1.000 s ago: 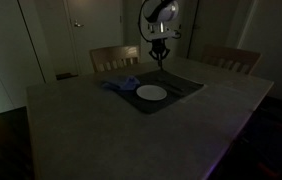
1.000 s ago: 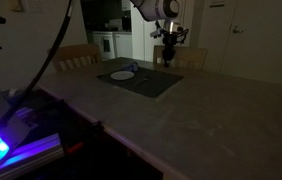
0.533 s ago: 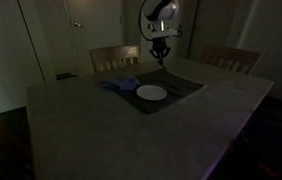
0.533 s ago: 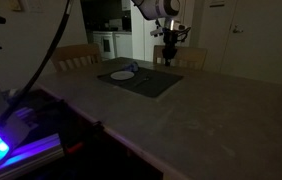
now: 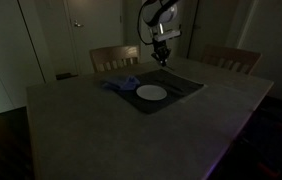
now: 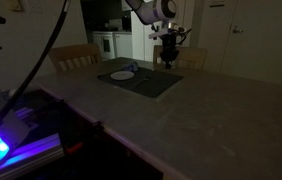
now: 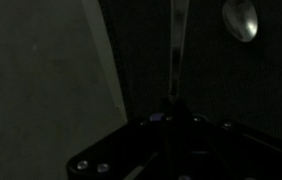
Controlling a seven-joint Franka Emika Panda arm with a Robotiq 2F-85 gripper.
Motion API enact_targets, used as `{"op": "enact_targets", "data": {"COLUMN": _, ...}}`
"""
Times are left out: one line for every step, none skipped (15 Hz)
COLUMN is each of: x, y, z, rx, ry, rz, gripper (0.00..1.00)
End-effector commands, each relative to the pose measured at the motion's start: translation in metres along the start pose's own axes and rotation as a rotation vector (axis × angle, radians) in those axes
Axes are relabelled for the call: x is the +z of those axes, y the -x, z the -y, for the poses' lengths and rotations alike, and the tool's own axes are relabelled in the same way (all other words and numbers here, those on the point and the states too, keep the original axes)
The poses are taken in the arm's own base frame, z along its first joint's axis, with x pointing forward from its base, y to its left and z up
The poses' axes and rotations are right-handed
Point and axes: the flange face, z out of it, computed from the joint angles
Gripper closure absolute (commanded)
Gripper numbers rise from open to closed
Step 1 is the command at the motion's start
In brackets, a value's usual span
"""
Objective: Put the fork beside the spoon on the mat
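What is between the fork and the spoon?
Nothing. In the wrist view, only bare dark mat shows between the fork and the spoon.

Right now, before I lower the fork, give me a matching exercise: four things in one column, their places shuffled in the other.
Things:
1 fork
2 spoon
3 plate
4 blue cloth

Places:
A white and round, on the mat
B top right corner of the wrist view
C on the mat next to the plate
D middle of the wrist view, running up from the jaws

Pairs: 1-D; 2-B; 3-A; 4-C
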Motion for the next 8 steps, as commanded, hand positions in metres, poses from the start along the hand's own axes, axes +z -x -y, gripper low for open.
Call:
{"op": "enact_targets", "data": {"x": 0.004, "y": 0.012, "z": -0.007, "rx": -0.154, "ry": 0.051, "rz": -0.017, "gripper": 0.98}}
{"op": "enact_targets", "data": {"x": 0.008, "y": 0.001, "z": -0.002, "rx": -0.087, "ry": 0.036, "rz": -0.005, "gripper": 0.98}}
{"op": "enact_targets", "data": {"x": 0.010, "y": 0.001, "z": -0.002, "rx": -0.092, "ry": 0.039, "rz": -0.004, "gripper": 0.93}}
{"op": "enact_targets", "data": {"x": 0.011, "y": 0.000, "z": -0.002, "rx": -0.090, "ry": 0.039, "rz": -0.004, "gripper": 0.93}}
{"op": "enact_targets", "data": {"x": 0.012, "y": 0.000, "z": -0.001, "rx": -0.090, "ry": 0.039, "rz": -0.004, "gripper": 0.93}}
{"op": "enact_targets", "data": {"x": 0.012, "y": 0.000, "z": -0.001, "rx": -0.090, "ry": 0.039, "rz": -0.004, "gripper": 0.93}}
{"op": "enact_targets", "data": {"x": 0.011, "y": 0.002, "z": 0.001, "rx": -0.105, "ry": 0.055, "rz": 0.016, "gripper": 0.98}}
{"op": "enact_targets", "data": {"x": 0.010, "y": 0.004, "z": 0.004, "rx": -0.106, "ry": 0.070, "rz": 0.024, "gripper": 0.98}}
